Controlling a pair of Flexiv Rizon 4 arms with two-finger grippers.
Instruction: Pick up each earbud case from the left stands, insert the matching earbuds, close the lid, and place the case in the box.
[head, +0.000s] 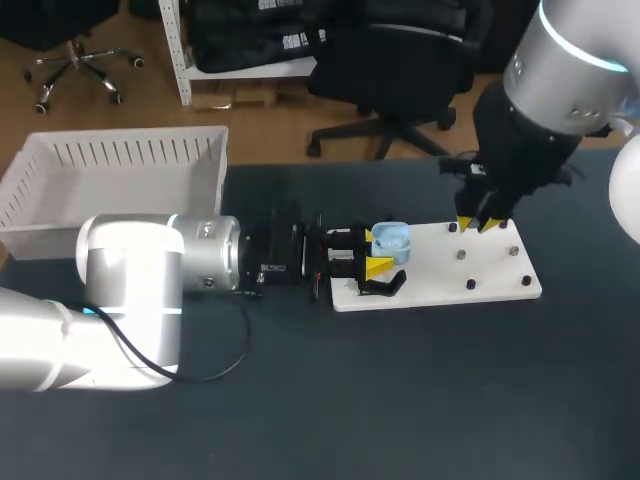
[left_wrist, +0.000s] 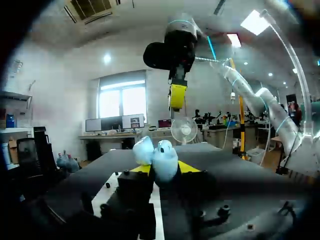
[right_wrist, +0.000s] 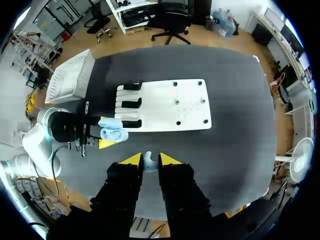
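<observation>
Lettering on the light blue plastic earbud case (head: 392, 240) is too small to make out, so I cannot tell if it bears a label. The case is in the left tool (head: 380, 252), whose two yellow tips press it from both sides. Its lid stands open. The case is at the left end of the flat white rectangular board (head: 490, 275), close to the black stands (right_wrist: 131, 104) that are fixed in a row along that end. Small dark studs (head: 470, 285) are spread over the other half of the board.

The board lies on the dark grey matte desk (head: 400, 400). The white plastic box with slatted walls (head: 120, 150) stands at the far left corner of the desk, well apart from the board. A thin black cable (head: 215, 372) makes a loop beside the left arm (head: 150, 270), which comes in low over the desk.

The right arm (head: 560, 70) comes in from the far right corner. The right tool (right_wrist: 150, 159) is narrow: its yellow tips stand close together and hold a small pale earbud (right_wrist: 149, 163) between them. In the left wrist view this tool hangs well above the open case.
</observation>
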